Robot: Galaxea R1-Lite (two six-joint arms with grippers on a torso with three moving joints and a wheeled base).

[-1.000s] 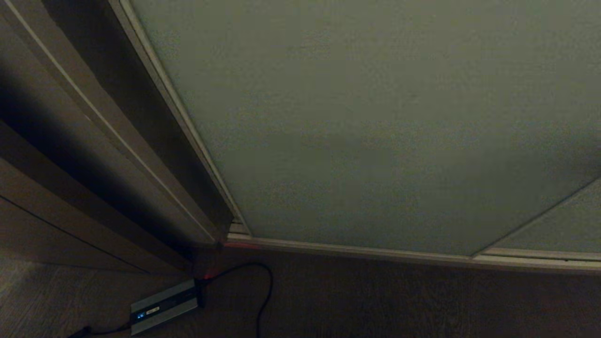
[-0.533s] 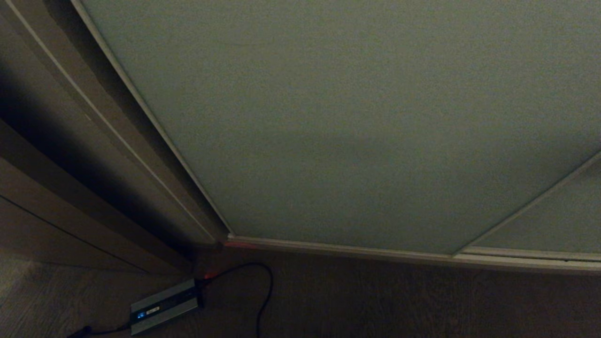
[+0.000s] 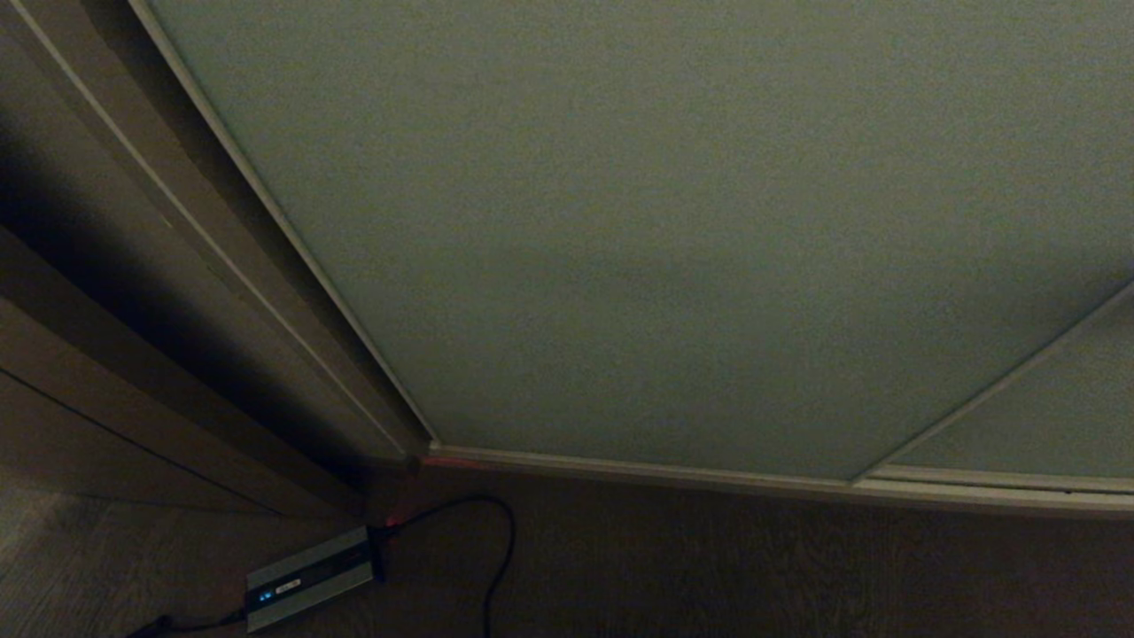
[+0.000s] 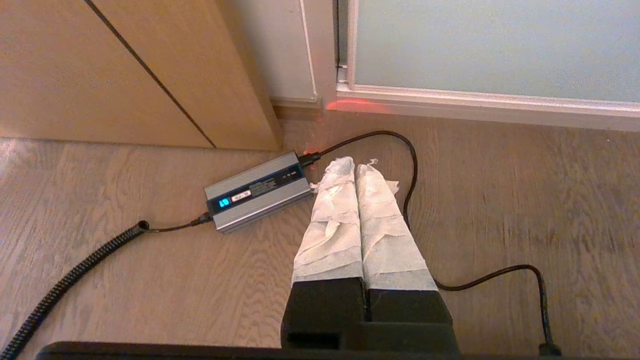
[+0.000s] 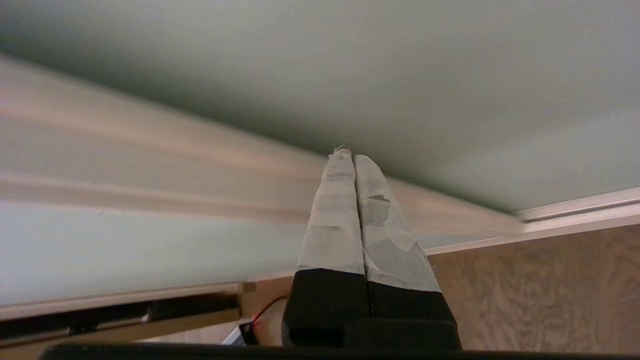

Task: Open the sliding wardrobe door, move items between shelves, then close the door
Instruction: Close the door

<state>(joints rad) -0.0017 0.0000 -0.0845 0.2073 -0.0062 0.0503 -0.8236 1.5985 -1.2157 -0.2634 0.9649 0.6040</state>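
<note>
The sliding wardrobe door, a grey-green panel with a slim pale frame, fills most of the head view; its left edge stands against the brown wood side panel. The items and the shelves are hidden behind it. Neither gripper shows in the head view. In the right wrist view my right gripper is shut and empty, its taped tips close to the door; whether they touch it I cannot tell. My left gripper hangs shut and empty above the wood floor, in front of the door's lower left corner.
A silver power adapter lies on the floor by the wardrobe's corner, with a black cable looping past it. The pale floor track runs along the door's foot. A second door panel overlaps at the right.
The door has slid to the left: its left edge has closed the dark gap beside the side panel, and the seam at the right has shifted left too. The floor and adapter stayed put.
</note>
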